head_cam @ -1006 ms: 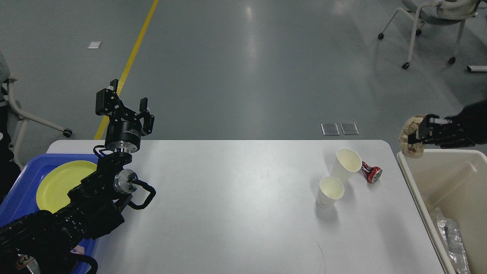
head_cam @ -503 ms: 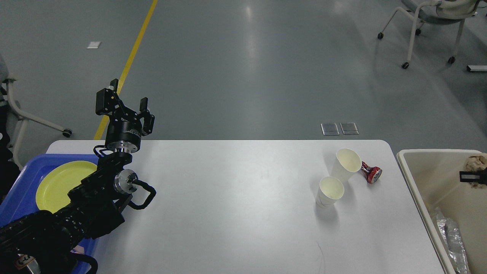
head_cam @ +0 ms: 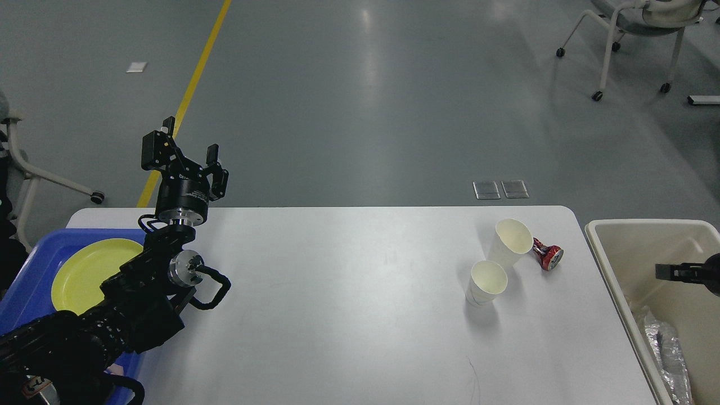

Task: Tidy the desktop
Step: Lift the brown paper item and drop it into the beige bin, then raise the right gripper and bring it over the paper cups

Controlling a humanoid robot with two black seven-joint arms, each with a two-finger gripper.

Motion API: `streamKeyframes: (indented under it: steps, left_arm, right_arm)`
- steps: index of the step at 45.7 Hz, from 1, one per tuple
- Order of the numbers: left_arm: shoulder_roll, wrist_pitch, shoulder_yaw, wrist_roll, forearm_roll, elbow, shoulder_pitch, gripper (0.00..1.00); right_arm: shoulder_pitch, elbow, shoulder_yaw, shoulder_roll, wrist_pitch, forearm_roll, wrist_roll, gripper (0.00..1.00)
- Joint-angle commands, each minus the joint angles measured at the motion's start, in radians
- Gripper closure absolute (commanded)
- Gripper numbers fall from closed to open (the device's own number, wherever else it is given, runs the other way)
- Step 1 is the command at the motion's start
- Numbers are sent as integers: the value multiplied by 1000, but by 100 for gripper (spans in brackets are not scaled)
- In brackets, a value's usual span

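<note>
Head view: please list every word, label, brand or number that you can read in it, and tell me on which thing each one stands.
No text can be read for certain.
Left gripper: small white lettering on its black body, too small to read.
Crushed red can: printing too small and crumpled to read.
Left arm, bottom left: a label with markings, blurred.
Two paper cups, yellow plate, blue tray, beige bin, desktop: no text visible.
</note>
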Motion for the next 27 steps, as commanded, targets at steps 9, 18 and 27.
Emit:
streamKeyframes:
  steps: [9, 18, 27]
  left_arm:
    - [0, 0, 0, 0, 0, 0, 0, 0]
    - [0, 1, 0, 0, 0, 0, 0, 0]
    - [0, 0, 0, 0, 0, 0, 0, 0]
  right_arm:
    - [232, 281, 4, -30, 6, 58, -3, 0]
    - [397, 443, 4, -78, 74, 89, -1, 0]
    - [649, 649, 5, -150, 265, 94, -1, 0]
